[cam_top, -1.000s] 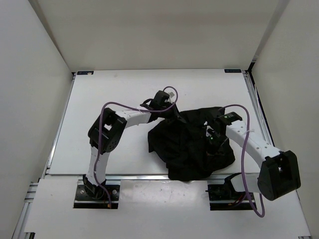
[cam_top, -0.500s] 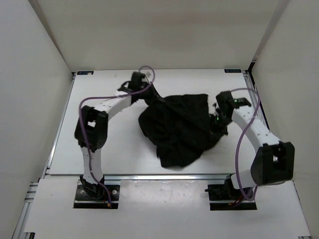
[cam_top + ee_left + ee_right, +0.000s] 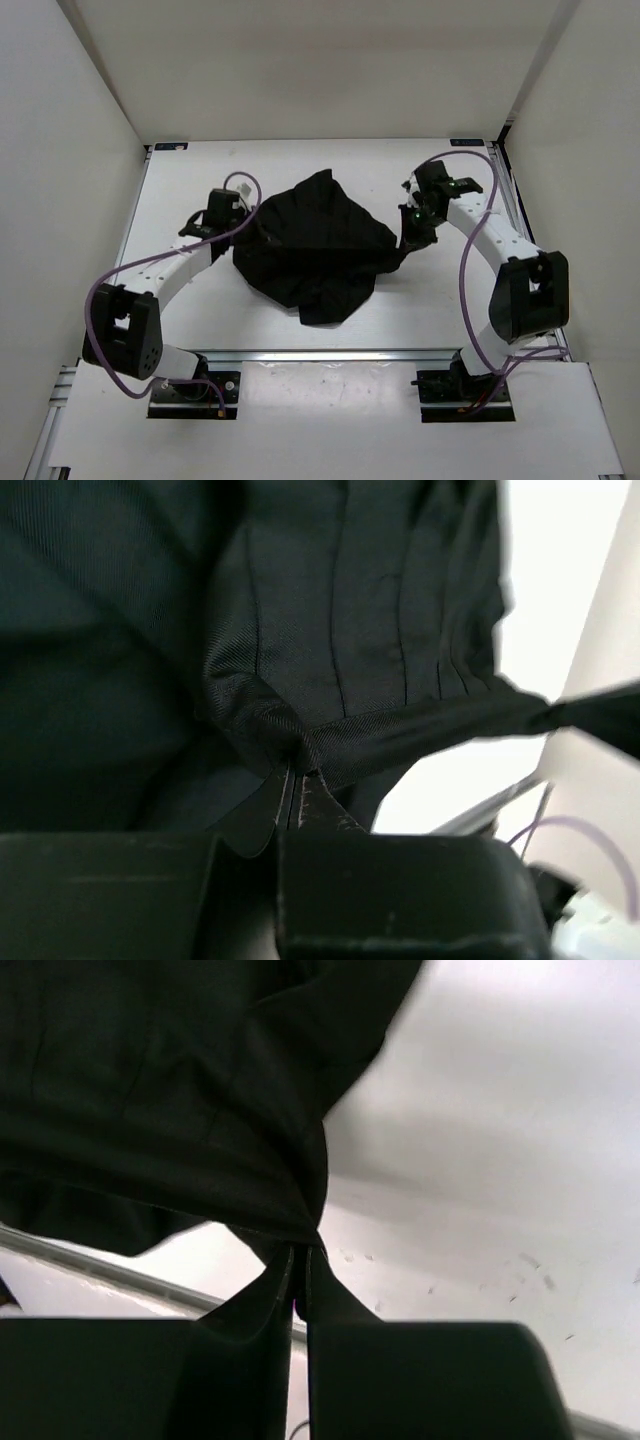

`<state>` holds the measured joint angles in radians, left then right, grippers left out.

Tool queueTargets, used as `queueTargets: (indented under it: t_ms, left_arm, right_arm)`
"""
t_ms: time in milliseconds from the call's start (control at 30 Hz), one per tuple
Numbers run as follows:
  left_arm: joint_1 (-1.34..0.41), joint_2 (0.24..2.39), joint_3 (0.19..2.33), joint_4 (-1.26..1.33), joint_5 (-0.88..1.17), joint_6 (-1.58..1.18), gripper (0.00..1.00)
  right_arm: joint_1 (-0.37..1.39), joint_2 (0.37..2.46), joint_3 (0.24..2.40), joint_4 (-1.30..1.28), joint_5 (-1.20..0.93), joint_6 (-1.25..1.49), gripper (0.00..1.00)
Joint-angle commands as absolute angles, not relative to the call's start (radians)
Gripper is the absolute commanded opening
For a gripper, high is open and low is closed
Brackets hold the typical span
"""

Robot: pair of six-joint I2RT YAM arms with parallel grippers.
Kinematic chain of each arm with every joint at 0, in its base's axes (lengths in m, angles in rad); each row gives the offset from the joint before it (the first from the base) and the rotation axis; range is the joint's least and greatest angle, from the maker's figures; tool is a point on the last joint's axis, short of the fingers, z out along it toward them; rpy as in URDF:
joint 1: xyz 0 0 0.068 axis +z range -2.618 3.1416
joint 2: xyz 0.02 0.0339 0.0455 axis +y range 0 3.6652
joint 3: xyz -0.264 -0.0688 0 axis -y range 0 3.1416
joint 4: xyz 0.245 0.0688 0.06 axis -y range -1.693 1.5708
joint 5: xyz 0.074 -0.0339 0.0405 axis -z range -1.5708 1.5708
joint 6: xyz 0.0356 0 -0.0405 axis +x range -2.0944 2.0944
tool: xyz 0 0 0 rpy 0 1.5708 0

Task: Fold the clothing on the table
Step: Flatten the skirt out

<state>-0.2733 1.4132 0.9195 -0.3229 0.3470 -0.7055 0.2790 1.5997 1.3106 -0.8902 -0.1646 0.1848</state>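
The black clothing (image 3: 310,245) lies bunched on the white table (image 3: 440,300), stretched between both arms. At its left edge my left gripper (image 3: 250,220) is shut on a fold of the clothing (image 3: 330,680), the jaws pressed together on the cloth (image 3: 295,770). A taut strip of fabric runs off to the right in the left wrist view. My right gripper (image 3: 412,235) is shut on the clothing's right corner (image 3: 180,1100), the cloth pinched at the fingertips (image 3: 303,1245) and hanging above the table (image 3: 500,1160).
White walls enclose the table on three sides. Metal rails (image 3: 330,352) run along the near edge and the right side (image 3: 515,215). Purple cables (image 3: 465,290) loop from both arms. Bare table surface lies behind and to the left of the clothing.
Both grippers pulled the clothing apart, the left swinging left, the right moving back. The left gripper closed on the cloth; the garment spread wider.
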Motion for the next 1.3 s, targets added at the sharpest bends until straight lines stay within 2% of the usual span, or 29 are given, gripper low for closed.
queueTargets:
  t_ms: [0, 33, 100, 200, 367, 433, 467, 600, 800, 867, 933, 1000, 1067, 1267]
  left_arm:
    - [-0.227, 1.303, 0.824, -0.397, 0.071, -0.623, 0.0]
    - [-0.224, 1.307, 0.81, -0.396, 0.071, -0.627, 0.0]
    - [-0.225, 1.295, 0.815, -0.409, 0.058, -0.617, 0.0]
    - [-0.221, 1.295, 0.828, -0.411, 0.072, -0.617, 0.0]
    - [-0.201, 1.296, 0.848, -0.42, 0.101, -0.606, 0.0]
    - [-0.207, 1.296, 0.842, -0.402, 0.124, -0.623, 0.0]
    - [-0.215, 1.299, 0.839, -0.391, 0.142, -0.632, 0.0]
    - [-0.227, 1.284, 0.801, -0.374, 0.167, -0.66, 0.0]
    - [-0.25, 1.252, 0.781, -0.417, 0.133, -0.644, 0.0]
    - [-0.25, 1.238, 0.755, -0.414, 0.149, -0.652, 0.0]
    - [-0.262, 1.229, 0.735, -0.414, 0.166, -0.667, 0.0]
    - [-0.279, 1.229, 0.73, -0.411, 0.166, -0.672, 0.0]
    - [-0.288, 1.226, 0.73, -0.422, 0.167, -0.669, 0.0]
    - [-0.313, 1.216, 0.752, -0.439, 0.155, -0.661, 0.0]
  right_arm:
    - [0.204, 1.629, 1.227, -1.071, 0.179, 0.132, 0.05]
    - [0.195, 1.629, 1.209, -1.065, 0.186, 0.126, 0.1]
    - [0.183, 1.618, 1.203, -1.049, 0.177, 0.121, 0.29]
    - [0.178, 1.595, 1.19, -1.031, 0.15, 0.124, 0.43]
    - [0.166, 1.556, 1.177, -1.026, 0.169, 0.12, 0.45]
    - [0.16, 1.543, 1.187, -1.023, 0.112, 0.135, 0.44]
    - [0.166, 1.53, 1.195, -1.02, 0.048, 0.138, 0.49]
    - [0.225, 1.503, 1.206, -0.988, -0.203, 0.221, 0.54]
    - [0.216, 1.468, 0.987, -0.737, -0.716, 0.434, 0.6]
    - [0.2, 1.468, 0.94, -0.695, -0.773, 0.471, 0.64]
    - [0.178, 1.476, 0.939, -0.721, -0.767, 0.494, 0.64]
    - [0.112, 1.47, 0.867, -0.635, -0.871, 0.592, 0.62]
    - [0.089, 1.448, 0.726, -0.426, -1.015, 0.801, 0.6]
    - [0.176, 1.402, 0.516, -0.022, -1.078, 1.26, 0.56]
